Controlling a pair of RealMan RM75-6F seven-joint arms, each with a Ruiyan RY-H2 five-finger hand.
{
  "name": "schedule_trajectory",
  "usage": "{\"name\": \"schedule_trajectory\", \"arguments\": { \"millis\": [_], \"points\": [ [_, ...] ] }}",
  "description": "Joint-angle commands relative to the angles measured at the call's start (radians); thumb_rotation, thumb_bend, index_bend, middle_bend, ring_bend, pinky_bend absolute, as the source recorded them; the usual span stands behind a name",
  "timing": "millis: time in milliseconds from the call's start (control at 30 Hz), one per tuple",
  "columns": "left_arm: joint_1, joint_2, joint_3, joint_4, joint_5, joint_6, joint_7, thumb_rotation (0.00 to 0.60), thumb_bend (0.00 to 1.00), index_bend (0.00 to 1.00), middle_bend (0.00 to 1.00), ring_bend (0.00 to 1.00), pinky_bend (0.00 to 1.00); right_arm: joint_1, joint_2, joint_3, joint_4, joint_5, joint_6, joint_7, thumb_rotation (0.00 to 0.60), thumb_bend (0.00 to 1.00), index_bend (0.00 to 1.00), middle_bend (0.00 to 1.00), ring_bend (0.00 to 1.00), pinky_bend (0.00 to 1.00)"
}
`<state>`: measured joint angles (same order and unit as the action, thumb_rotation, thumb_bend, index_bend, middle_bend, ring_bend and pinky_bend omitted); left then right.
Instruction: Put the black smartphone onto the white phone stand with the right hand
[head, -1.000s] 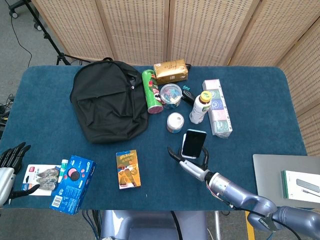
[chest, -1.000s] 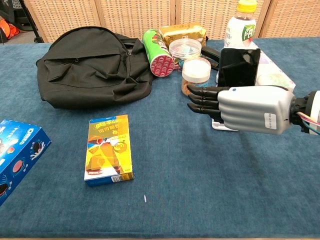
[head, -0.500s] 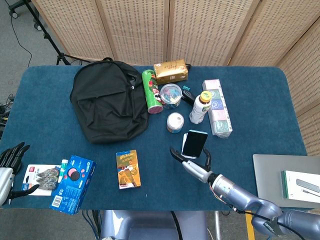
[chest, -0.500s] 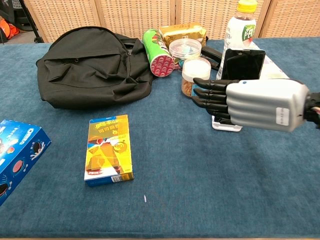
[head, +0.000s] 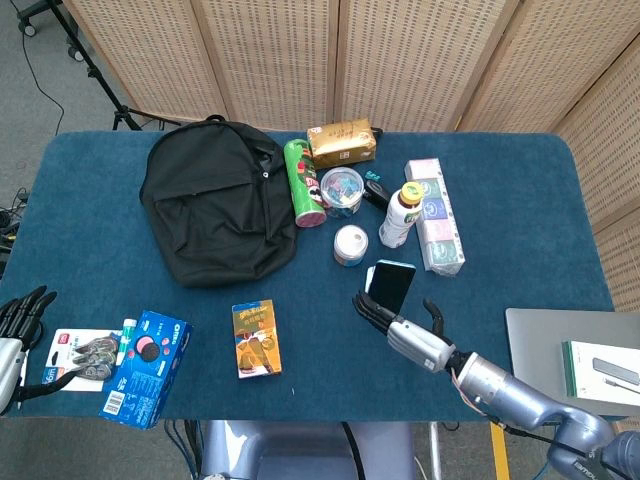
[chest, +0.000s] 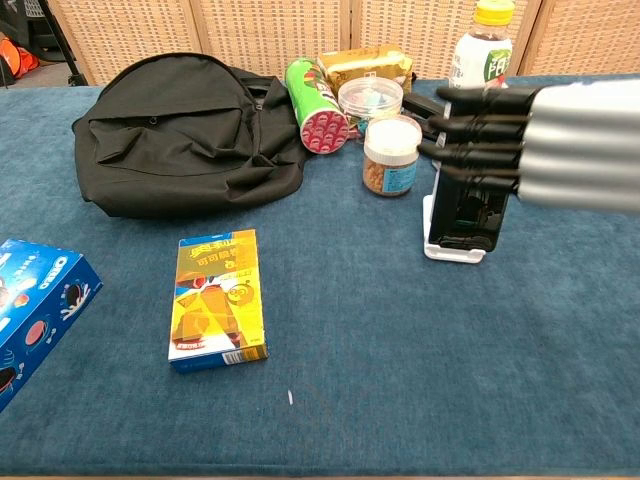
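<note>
Leaning upright on the white phone stand (chest: 452, 247) near the middle of the desk (head: 520, 190), the black smartphone (head: 390, 282) faces the near side. The right hand (head: 408, 330) hangs just in front of it, its fingers (chest: 478, 125) straight, apart and gripping nothing. In the chest view those fingers cross in front of the phone's upper half and hide it, so only its lower part and the stand's base show; whether they touch the phone cannot be told.

Just to the far left of the stand sits a small jar (chest: 391, 154), and behind the phone a bottle (head: 400, 214) with a yellow cap. To the right of the bottle lies a long tissue pack (head: 435, 215). Farther off are a green tube of crisps (head: 304, 182), a clear tub (head: 341, 190) and a golden packet (head: 342, 142). A black backpack (head: 217, 205) fills the far left.

Nearer, well left of the stand, lies a yellow box (chest: 214, 298), and a blue biscuit box (head: 146, 367) beyond it, cut off in the chest view. At the near left edge the left hand (head: 18, 320) shows only partly, fingers spread and holding nothing.
</note>
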<state>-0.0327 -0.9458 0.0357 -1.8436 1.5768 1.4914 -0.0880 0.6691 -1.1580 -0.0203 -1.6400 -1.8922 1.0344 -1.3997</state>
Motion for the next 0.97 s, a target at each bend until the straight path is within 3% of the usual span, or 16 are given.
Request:
{"name": "schedule_trajectory", "arguments": {
  "millis": [33, 167, 233, 300, 400, 467, 567, 967],
  "points": [
    [0.001, 0.0, 0.0, 0.0, 0.002, 0.003, -0.001, 0.6, 0.0, 0.0, 0.0, 0.0, 0.0, -0.018, 0.072, -0.036, 0.198, -0.134, 0.259, 0.384, 0.6, 0.31, 0.06, 0.0, 0.0, 0.0],
    [0.001, 0.0, -0.001, 0.0, 0.004, 0.005, 0.0, 0.6, 0.0, 0.0, 0.0, 0.0, 0.0, -0.064, 0.056, -0.025, 0.389, -0.123, 0.453, 0.667, 0.6, 0.3, 0.01, 0.0, 0.0, 0.0],
    [0.0, -0.001, 0.0, -0.001, 0.006, 0.003, 0.003, 0.6, 0.0, 0.0, 0.0, 0.0, 0.0, -0.096, 0.04, -0.005, 0.45, -0.066, 0.505, 0.767, 0.6, 0.24, 0.0, 0.0, 0.0, 0.0],
    [0.001, -0.002, 0.002, -0.001, 0.01, 0.003, 0.006, 0.6, 0.0, 0.0, 0.0, 0.0, 0.0, -0.126, 0.028, 0.014, 0.485, -0.007, 0.529, 0.831, 0.6, 0.1, 0.0, 0.0, 0.0, 0.0],
    [0.003, -0.003, 0.005, -0.002, 0.016, 0.006, 0.011, 0.6, 0.0, 0.0, 0.0, 0.0, 0.0, -0.174, 0.009, 0.039, 0.512, 0.084, 0.546, 0.916, 0.6, 0.0, 0.0, 0.0, 0.0, 0.0],
    [0.007, -0.005, 0.008, -0.003, 0.022, 0.013, 0.013, 0.6, 0.0, 0.0, 0.0, 0.0, 0.0, -0.257, -0.005, 0.053, 0.45, 0.211, 0.554, 1.019, 0.6, 0.0, 0.0, 0.0, 0.0, 0.0],
    [0.01, -0.007, 0.008, -0.003, 0.024, 0.02, 0.016, 0.6, 0.0, 0.0, 0.0, 0.0, 0.0, -0.324, -0.014, 0.054, 0.357, 0.28, 0.576, 1.091, 0.6, 0.0, 0.0, 0.0, 0.0, 0.0],
    [0.033, -0.061, -0.033, 0.007, -0.033, 0.078, 0.142, 0.6, 0.0, 0.0, 0.0, 0.0, 0.0, -0.498, -0.011, 0.016, 0.091, 0.458, 0.543, 1.3, 0.6, 0.0, 0.0, 0.0, 0.0, 0.0]
  ]
}}
